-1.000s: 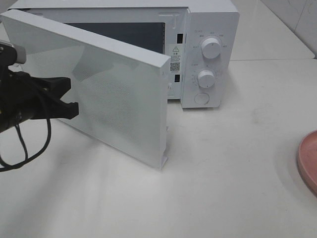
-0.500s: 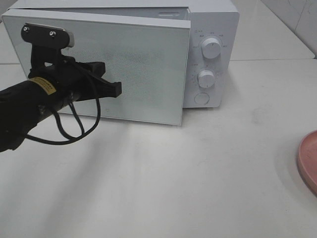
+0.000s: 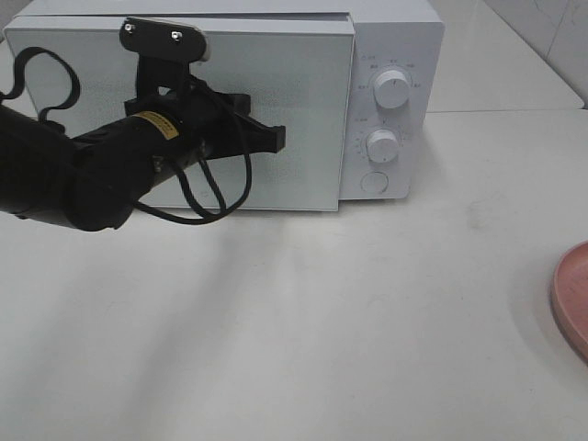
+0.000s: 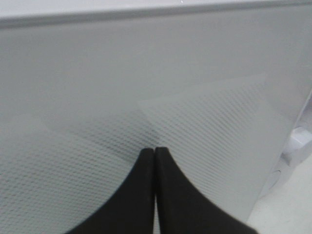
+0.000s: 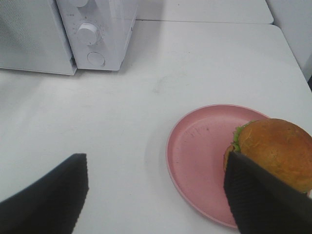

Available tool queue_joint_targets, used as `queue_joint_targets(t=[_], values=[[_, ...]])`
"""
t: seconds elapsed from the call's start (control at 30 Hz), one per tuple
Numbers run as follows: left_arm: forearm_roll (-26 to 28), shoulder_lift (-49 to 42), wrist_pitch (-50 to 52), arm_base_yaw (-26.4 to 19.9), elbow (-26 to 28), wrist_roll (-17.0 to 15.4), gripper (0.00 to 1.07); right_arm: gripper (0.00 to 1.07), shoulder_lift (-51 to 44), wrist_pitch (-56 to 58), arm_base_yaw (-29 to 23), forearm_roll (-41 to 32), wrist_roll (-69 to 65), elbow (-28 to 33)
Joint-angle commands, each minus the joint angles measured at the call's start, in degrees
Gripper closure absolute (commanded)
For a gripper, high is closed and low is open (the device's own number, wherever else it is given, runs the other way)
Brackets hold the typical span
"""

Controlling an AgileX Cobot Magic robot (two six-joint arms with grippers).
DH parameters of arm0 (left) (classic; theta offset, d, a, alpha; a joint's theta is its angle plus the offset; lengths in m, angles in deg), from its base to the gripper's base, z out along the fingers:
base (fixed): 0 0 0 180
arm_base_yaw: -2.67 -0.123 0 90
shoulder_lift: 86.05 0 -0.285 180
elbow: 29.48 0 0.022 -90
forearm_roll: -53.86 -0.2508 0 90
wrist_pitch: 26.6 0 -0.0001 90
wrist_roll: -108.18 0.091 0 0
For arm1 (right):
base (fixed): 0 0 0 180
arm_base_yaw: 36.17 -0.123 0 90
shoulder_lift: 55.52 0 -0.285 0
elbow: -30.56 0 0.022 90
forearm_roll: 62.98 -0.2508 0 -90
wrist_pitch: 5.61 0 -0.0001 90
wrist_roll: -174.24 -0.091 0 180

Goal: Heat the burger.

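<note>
The burger (image 5: pixel 275 144), with a glossy brown bun and a green edge of filling, rests on the pink plate (image 5: pixel 200 146) and shows only in the right wrist view. My right gripper (image 5: pixel 156 157) hovers open above the table in front of the plate. One of its fingers (image 5: pixel 258 195) covers the burger's near side, and nothing lies between the two. The white microwave (image 3: pixel 390 55) stands at the back with its door (image 3: pixel 303 110) still slightly ajar. My left gripper (image 3: pixel 274 138) is shut, its tips (image 4: pixel 155 150) against the door's front face.
Two knobs (image 3: pixel 392 90) and a round button (image 3: pixel 373 182) sit on the microwave's right panel. The pink plate's rim (image 3: pixel 571 294) shows at the right edge of the high view. A black cable (image 3: pixel 216 197) loops under the left arm.
The microwave door has swung from wide open to almost shut. My left gripper moved right and toward the microwave with it, staying shut. The right side has not changed.
</note>
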Motion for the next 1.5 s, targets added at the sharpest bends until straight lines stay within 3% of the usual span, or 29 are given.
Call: queue_joint_targets(t=[0.03,0.23,0.4,0.53,0.63,0.73,0.93,0.97,1.0,1.03,1.07,1.1,1.13,1.17,1.23,1.5], values=[[3.6,1.9,-0.3,0.9,3.7,2.6,1.07,0.32,-1.5,-0.2,0.3,-0.2,0.5,0.2],[5.9,4.2,-2.6,1.2,8.5,3.1,1.07,0.32,-1.5,-0.2,0.3,-0.2,0.5,0.2],[6.9,7.7,-6.8,1.2,15.7,3.7,1.07,0.32,-1.5,-0.2,0.3,-0.2,0.5,0.2],[6.2,7.6,-9.3,1.5,16.4,4.5,1.07,0.32,-1.5,-0.2,0.3,-0.2,0.5,0.2],[6.5,6.0,-15.2,2.6,16.3,8.7,1.07,0.32,-1.5,-0.2,0.3,-0.2,0.5,0.2],[6.6,4.2,-21.8,3.2,16.3,10.1,1.07,0.32,-1.5,-0.2,0.3,-0.2,0.5,0.2],[7.3,1.2,-34.9,3.5,16.3,9.8,1.07,0.32,-1.5,-0.2,0.3,-0.2,0.5,0.2],[7.3,0.6,-38.4,3.5,16.3,9.8,1.04,0.32,-1.5,-0.2,0.3,-0.2,0.5,0.2],[7.2,-0.5,-45.8,3.5,16.3,9.8,0.91,0.32,-1.5,-0.2,0.3,-0.2,0.5,0.2],[7.2,-0.5,-45.8,3.5,16.3,9.8,0.91,0.32,-1.5,-0.2,0.3,-0.2,0.5,0.2],[7.1,-1.4,-52.9,3.5,16.3,9.7,0.61,0.32,-1.5,-0.2,0.3,-0.2,0.5,0.2],[7.2,-1.8,-55.3,3.5,16.3,9.1,0.42,0.32,-1.5,-0.2,0.3,-0.2,0.5,0.2],[7.2,-1.8,-55.3,3.5,16.3,9.1,0.42,0.32,-1.5,-0.2,0.3,-0.2,0.5,0.2],[7.2,-2.1,-59.5,3.5,16.3,7.2,0.09,0.32,-1.5,-0.2,0.3,-0.2,0.5,0.2],[7.0,-2.3,-61.6,3.5,16.3,6.8,0.05,0.32,-1.5,-0.2,0.3,-0.2,0.5,0.2],[3.3,-4.5,-79.2,3.5,16.3,6.9,0.08,0.32,-1.5,-0.2,0.3,-0.2,0.5,0.2]])
